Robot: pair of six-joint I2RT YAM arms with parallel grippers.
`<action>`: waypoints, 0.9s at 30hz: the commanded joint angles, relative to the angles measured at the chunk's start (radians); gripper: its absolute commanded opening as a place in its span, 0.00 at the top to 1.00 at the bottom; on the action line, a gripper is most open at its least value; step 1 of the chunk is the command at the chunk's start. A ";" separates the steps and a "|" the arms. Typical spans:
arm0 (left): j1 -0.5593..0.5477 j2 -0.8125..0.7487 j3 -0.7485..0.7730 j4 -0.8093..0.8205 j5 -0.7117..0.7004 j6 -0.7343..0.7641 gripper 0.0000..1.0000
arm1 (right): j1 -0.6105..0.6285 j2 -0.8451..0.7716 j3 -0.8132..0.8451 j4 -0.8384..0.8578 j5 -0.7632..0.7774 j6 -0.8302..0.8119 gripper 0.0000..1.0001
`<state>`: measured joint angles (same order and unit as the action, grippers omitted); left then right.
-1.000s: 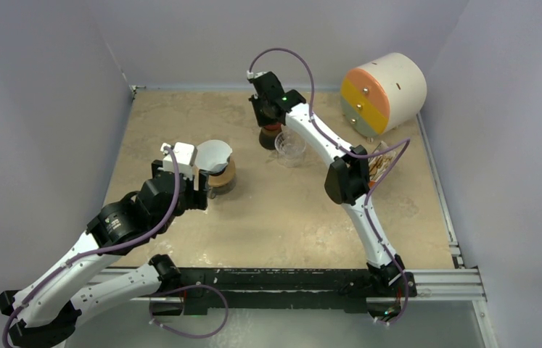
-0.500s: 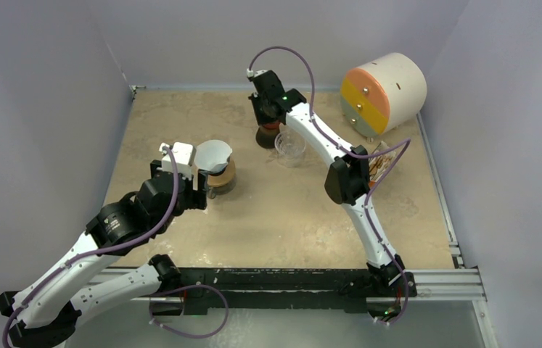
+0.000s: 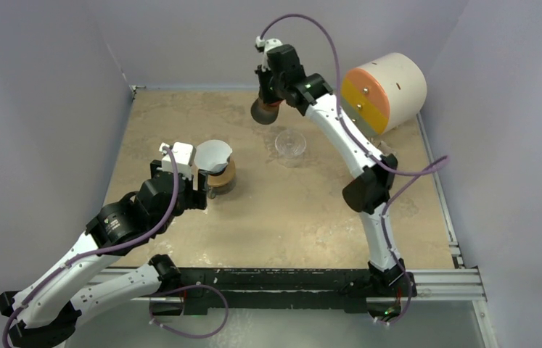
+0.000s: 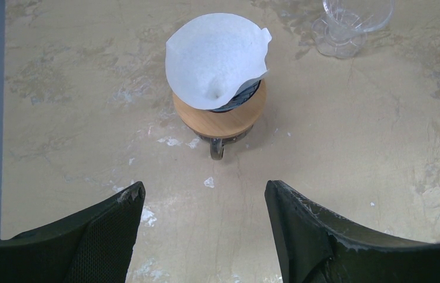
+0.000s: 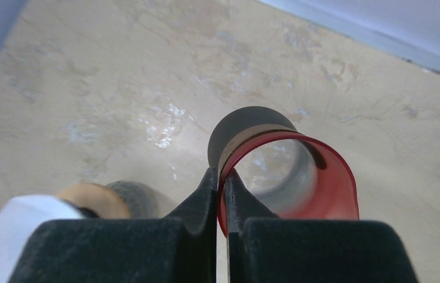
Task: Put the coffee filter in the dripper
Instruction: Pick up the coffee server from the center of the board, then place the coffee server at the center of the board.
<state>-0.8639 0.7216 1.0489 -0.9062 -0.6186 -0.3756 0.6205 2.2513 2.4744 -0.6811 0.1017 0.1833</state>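
Counts: 2 arms, 1 coffee filter [image 4: 214, 56], 1 dripper [image 4: 247, 94], 1 wooden ring [image 4: 217, 121], 1 glass cup [image 3: 289, 143], 1 red cup [image 5: 323, 194], 1 round drum [image 3: 395, 83] at the far right corner of the bench [image 4: 353, 147].

Hard to see:
- The dripper is almost fully covered by the filter. Only a dark ribbed sliver shows under the filter's right edge in the left wrist view, and its colour is hard to judge.
- A small dark handle or foot pokes out under the wooden ring; what it belongs to is unclear.
- The glass cup is cut off by the top edge of the left wrist view.
- In the right wrist view the filter and wooden ring are a blurred blob at bottom left.
- The right arm crosses in front of the drum's face. Orange and yellow segments show there.

Containers:
- The white filter sits in the dripper, cone open upward, one flap sticking out to the right.
- The dripper sits in the wooden ring, left of bench centre.
- The glass cup stands alone with nothing visible inside, well apart from the dripper.
- The red cup has a see-through bottom and nothing visible inside.

Left gripper [image 4: 204, 187]: fingers spread wide, holding nothing, just short of the dripper and not touching it.

Right gripper [image 5: 222, 174]: fingers pinched together on the near rim of the red cup, which is held above the bench near the far wall.
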 commanded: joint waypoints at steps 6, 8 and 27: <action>0.008 -0.001 0.007 0.001 -0.020 -0.031 0.26 | -0.003 -0.330 -0.164 0.039 -0.069 0.008 1.00; 0.007 0.000 0.007 -0.001 -0.017 -0.034 0.26 | 0.001 -0.396 -0.239 0.051 -0.078 0.005 1.00; 0.007 0.021 0.011 -0.005 -0.004 -0.037 0.17 | 0.216 -0.754 -0.646 -0.054 0.100 -0.083 1.00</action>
<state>-0.8639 0.7418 1.0489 -0.9146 -0.6182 -0.4084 0.7654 1.5631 1.8694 -0.7326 0.1017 0.1501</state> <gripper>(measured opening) 0.827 0.028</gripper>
